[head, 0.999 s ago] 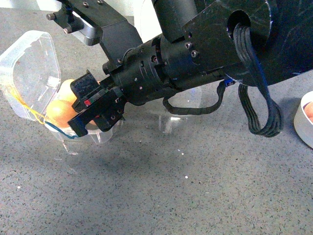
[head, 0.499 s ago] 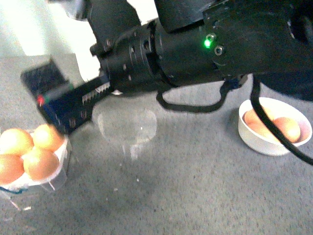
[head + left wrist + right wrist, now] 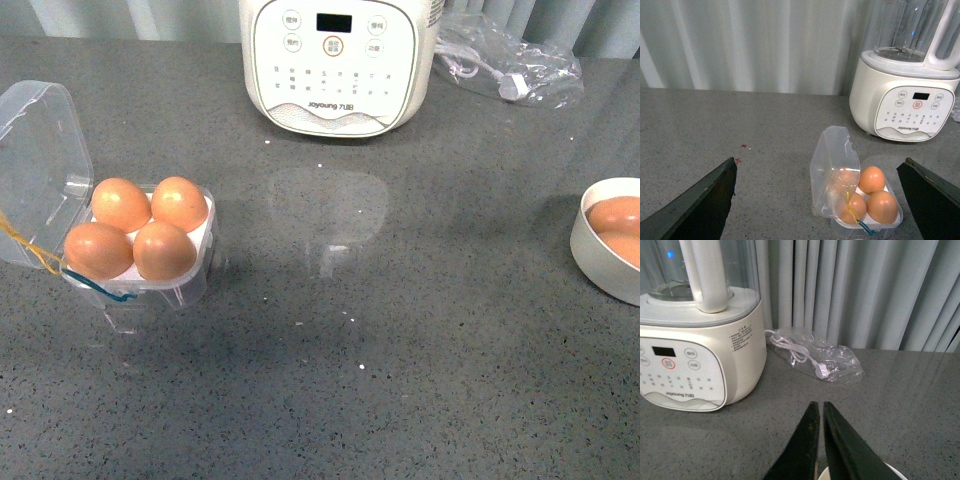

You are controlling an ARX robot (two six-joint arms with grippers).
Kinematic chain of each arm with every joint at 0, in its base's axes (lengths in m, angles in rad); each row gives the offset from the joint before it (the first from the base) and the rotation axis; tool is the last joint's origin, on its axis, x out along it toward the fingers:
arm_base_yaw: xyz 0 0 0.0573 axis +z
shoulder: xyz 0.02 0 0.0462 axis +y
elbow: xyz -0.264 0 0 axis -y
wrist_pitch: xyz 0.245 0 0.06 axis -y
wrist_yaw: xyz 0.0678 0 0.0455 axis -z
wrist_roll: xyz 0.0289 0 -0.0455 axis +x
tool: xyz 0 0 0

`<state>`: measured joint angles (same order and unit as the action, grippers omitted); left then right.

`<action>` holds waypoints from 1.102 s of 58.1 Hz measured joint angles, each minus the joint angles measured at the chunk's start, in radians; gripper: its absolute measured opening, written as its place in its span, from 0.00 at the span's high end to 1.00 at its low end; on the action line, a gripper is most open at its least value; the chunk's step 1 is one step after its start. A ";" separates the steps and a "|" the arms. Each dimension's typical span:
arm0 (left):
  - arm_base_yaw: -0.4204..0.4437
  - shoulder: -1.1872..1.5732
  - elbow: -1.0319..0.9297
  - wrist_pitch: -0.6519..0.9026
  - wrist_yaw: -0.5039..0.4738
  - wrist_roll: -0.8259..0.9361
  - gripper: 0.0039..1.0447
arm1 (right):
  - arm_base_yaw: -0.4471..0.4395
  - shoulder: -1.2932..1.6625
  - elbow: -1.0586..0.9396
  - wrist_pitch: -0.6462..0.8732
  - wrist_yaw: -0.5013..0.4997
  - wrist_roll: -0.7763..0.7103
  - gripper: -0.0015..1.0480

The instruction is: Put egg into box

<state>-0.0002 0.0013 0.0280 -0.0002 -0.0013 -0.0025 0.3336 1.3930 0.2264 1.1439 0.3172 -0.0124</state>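
Note:
The box (image 3: pixel 190 278) is a clear plastic carton at the left of the counter, its hinged lid (image 3: pixel 40 170) standing open. Several orange-brown eggs fill its cells, the nearest egg (image 3: pixel 164 251) beside the yellow and blue strings. Neither arm shows in the front view. In the left wrist view my left gripper (image 3: pixel 818 161) hangs open, well above and back from the box (image 3: pixel 840 227), nothing between its fingers. In the right wrist view my right gripper (image 3: pixel 819 404) is shut and holds nothing, raised over the counter near a white bowl's rim (image 3: pixel 892 471).
A white cooker with buttons (image 3: pixel 340 65) stands at the back centre. A clear bag with a white cable (image 3: pixel 505 60) lies back right. A white round bowl (image 3: pixel 590 255) holding brown eggs (image 3: pixel 612 214) sits at the right edge.
The black arm that reached over the box a second ago has pulled out of the front view, leaving the box and its eggs in plain sight.

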 joint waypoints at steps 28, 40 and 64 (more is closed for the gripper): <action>0.000 0.000 0.000 0.000 0.000 0.000 0.06 | -0.184 -0.428 -0.175 -0.249 -0.173 0.002 0.97; 0.000 0.000 0.000 0.000 0.000 0.000 0.06 | -0.230 -0.598 -0.206 -0.386 -0.219 0.002 0.97; 0.000 0.000 0.000 0.000 0.000 0.000 0.06 | -0.331 -0.903 -0.222 -0.660 -0.316 0.002 0.97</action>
<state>-0.0002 0.0013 0.0280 -0.0002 -0.0013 -0.0025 0.0025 0.4896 0.0048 0.4843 0.0013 -0.0105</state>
